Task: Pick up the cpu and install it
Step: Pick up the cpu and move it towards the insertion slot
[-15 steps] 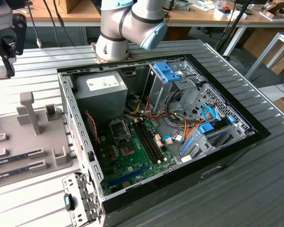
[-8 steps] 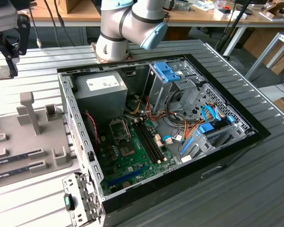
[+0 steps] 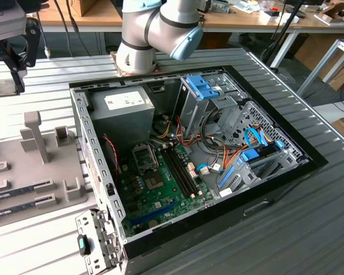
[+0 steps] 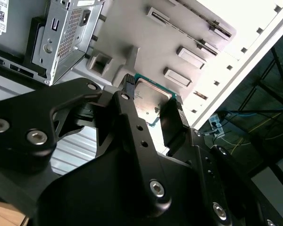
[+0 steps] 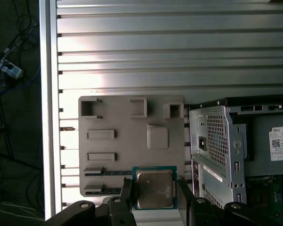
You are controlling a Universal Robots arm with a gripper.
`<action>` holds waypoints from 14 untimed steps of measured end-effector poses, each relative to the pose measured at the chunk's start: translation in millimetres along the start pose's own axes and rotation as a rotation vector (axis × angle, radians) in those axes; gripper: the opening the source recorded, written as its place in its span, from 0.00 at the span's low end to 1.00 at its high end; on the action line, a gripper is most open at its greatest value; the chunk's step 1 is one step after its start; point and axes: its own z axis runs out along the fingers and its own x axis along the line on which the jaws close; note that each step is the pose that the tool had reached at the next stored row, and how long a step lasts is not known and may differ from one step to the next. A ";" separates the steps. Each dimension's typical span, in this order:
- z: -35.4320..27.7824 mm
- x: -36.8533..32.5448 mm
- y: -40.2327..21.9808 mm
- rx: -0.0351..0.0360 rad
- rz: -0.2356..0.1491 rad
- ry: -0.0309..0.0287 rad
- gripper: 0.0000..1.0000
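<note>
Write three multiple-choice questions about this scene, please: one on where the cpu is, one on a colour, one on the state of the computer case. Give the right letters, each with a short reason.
1. Where is the cpu? A. seated in a socket. B. on the power supply. C. between the fingers of the gripper.
2. What colour is the cpu's thin rim? A. red. B. green. C. yellow.
3. In what state is the computer case? A. lying open, motherboard exposed. B. closed by a side panel. C. standing upright and closed.
Answers: 1 C, both wrist views show the fingers flanking it; 2 B, the first wrist view shows a green edge around the silver top; 3 A, the exterior view looks straight into it.
</note>
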 end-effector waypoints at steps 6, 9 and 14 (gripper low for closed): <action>0.7 -4.3 0.2 0.0000 0.000 0.0000 0.47; 1.0 -5.9 0.2 0.0000 0.000 0.0000 0.47; 1.7 -10.0 0.4 0.0000 0.000 0.0000 0.47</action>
